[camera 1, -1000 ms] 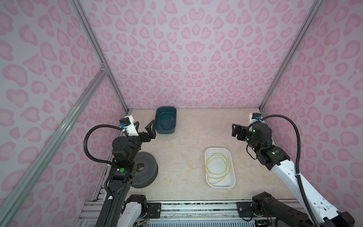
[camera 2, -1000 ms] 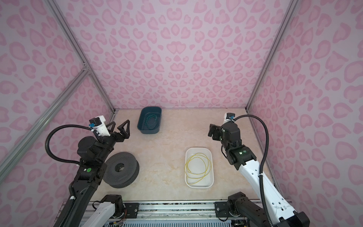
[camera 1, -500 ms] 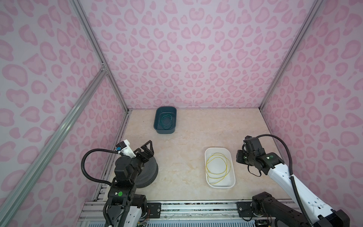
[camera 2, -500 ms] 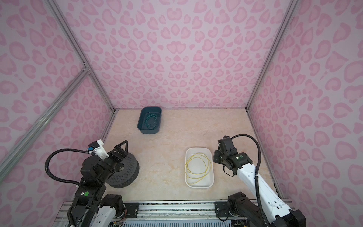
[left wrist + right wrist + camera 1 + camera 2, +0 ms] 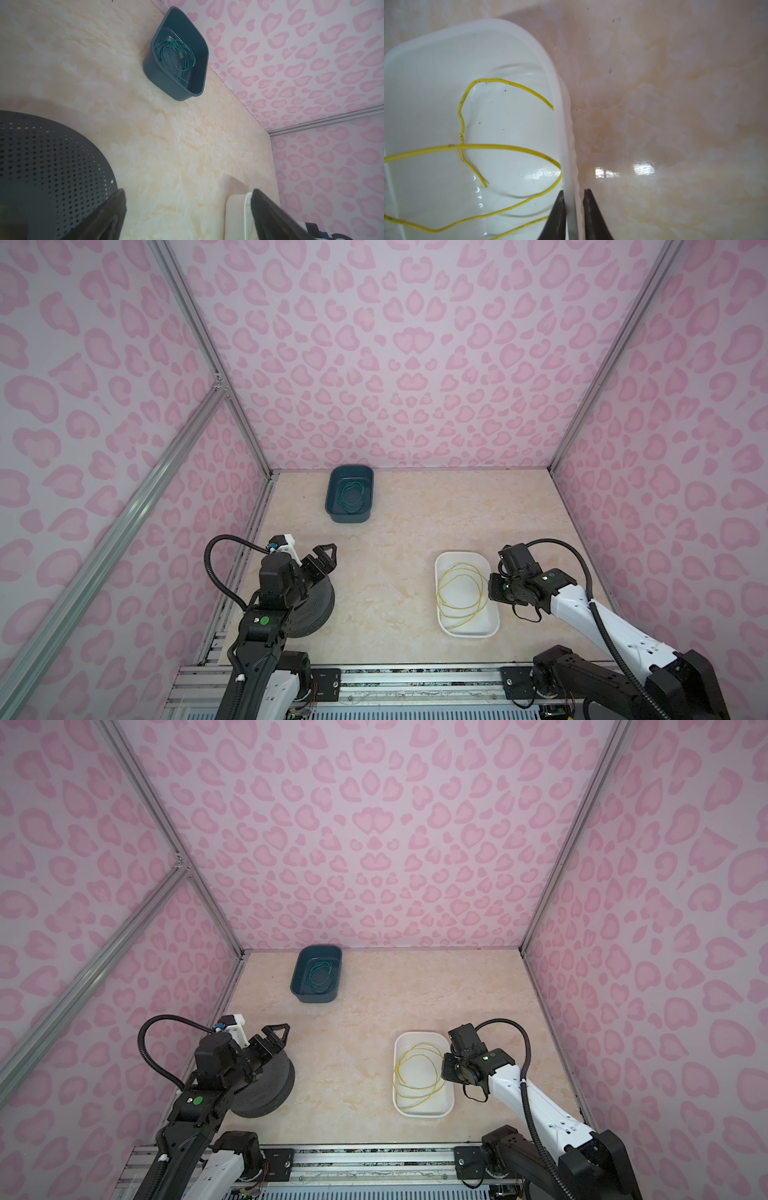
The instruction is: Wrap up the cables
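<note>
The cables are one thin yellow wire, lying in loose loops inside a white tray at the front right. My right gripper is at the tray's right wall. One finger is inside and one outside, shut on the rim, and it does not touch the wire. My left gripper hangs open and empty over the far edge of a dark perforated round spool.
A dark teal bin holding a coiled green wire stands at the back near the wall. Pink patterned walls close in the marble-look floor on three sides. A metal rail runs along the front edge.
The right arm came down from mid-air to the tray's right wall and its jaws closed on the rim. The left arm dropped over the spool, then lifted slightly, still open.
</note>
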